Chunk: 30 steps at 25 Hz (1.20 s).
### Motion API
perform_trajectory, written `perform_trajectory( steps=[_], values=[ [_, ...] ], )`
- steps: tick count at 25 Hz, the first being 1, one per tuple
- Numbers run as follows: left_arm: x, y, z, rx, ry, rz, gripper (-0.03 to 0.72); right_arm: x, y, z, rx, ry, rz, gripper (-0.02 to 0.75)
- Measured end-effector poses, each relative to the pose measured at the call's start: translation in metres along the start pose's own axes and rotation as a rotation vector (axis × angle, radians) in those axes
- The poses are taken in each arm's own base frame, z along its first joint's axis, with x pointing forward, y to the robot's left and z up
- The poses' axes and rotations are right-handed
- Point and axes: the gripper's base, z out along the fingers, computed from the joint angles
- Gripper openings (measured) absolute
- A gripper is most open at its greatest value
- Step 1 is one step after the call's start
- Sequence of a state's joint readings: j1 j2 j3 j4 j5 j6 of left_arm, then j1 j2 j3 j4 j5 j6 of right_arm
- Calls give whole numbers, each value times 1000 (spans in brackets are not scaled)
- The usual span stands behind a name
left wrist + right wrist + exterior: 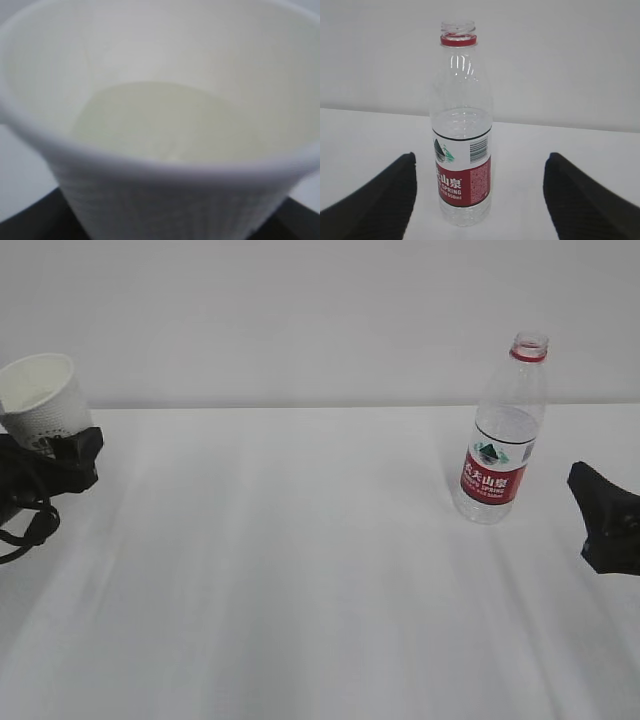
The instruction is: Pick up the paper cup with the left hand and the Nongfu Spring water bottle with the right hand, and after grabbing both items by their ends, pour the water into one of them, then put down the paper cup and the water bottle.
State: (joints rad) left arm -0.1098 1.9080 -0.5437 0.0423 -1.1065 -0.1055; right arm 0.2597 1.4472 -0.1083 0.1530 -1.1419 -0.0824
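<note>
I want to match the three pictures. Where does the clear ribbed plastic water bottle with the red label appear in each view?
Exterior view: the clear ribbed plastic bottle with the red label stands upright at the right, on the white table.
Left wrist view: not in it.
Right wrist view: centre, upright, beyond the two black fingers.
Shared landmark: the bottle's red neck ring.

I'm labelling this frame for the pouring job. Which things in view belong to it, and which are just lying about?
Belong:
paper cup, in the left gripper
Nongfu Spring water bottle, standing uncapped
right gripper, open, bottle ahead

Lying about:
nothing on the white table
</note>
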Motion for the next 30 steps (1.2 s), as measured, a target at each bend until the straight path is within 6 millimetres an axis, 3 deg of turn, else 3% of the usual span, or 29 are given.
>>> perform_trajectory(
  steps=[13,30],
  values=[
    [22,4,9,-20,62,9,528,0,2,0,-11,0,-1,593],
    [35,7,48,-22,41,9,525,0,2,0,-11,0,-1,593]
  ],
)
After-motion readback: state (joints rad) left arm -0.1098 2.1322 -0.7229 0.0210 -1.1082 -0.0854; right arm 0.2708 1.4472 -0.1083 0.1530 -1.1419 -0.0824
